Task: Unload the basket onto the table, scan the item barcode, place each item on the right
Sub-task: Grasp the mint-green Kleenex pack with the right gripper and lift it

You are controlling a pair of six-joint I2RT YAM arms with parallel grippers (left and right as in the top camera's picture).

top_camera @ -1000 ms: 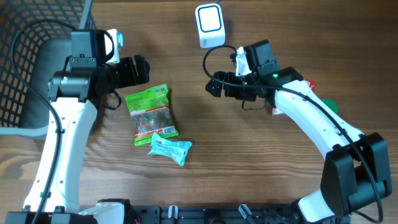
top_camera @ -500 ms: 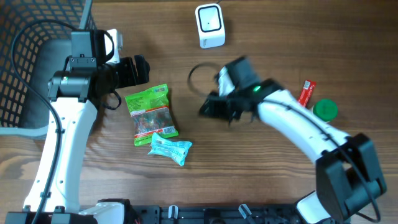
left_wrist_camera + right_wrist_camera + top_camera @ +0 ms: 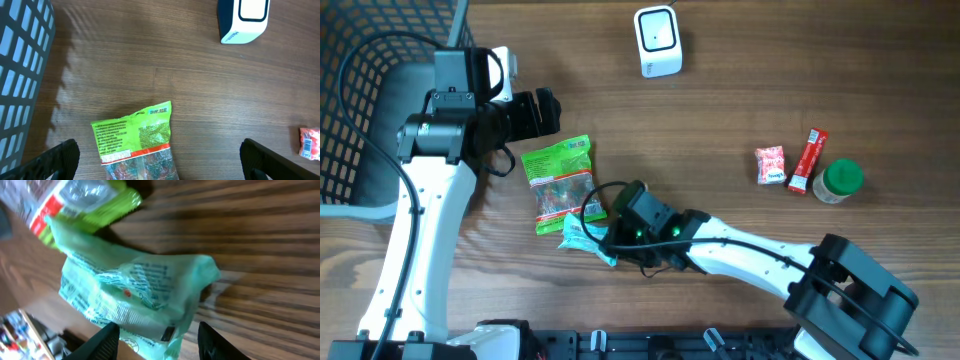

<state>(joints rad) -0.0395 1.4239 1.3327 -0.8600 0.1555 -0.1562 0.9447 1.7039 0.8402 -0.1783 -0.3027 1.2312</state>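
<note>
Nearest the front edge of the tabletop [image 3: 720, 120], left of centre, lies the teal packet [image 3: 588, 236], which we take to be the item in hand. The right pincer [image 3: 160, 341] straddles one end of it, fingers part-way apart with the film between them. The wrist view is blurred, so we cannot tell whether they bite or merely flank it.

Just beyond, touching the packet, lies the green snack bag [image 3: 560, 183]. Farther back, toward the left edge, the left pincer [image 3: 160, 159] hangs with its jaws wide, holding nothing. The scanner [image 3: 657, 40] stands at the far edge near centre, well apart from the packet.

Recommendation: grip the packet alone and lift it straight up so the green bag is not dragged. Keep the fingers off the printed code and the film uncreased, then present the barcode panel flat to the scanner window.
</note>
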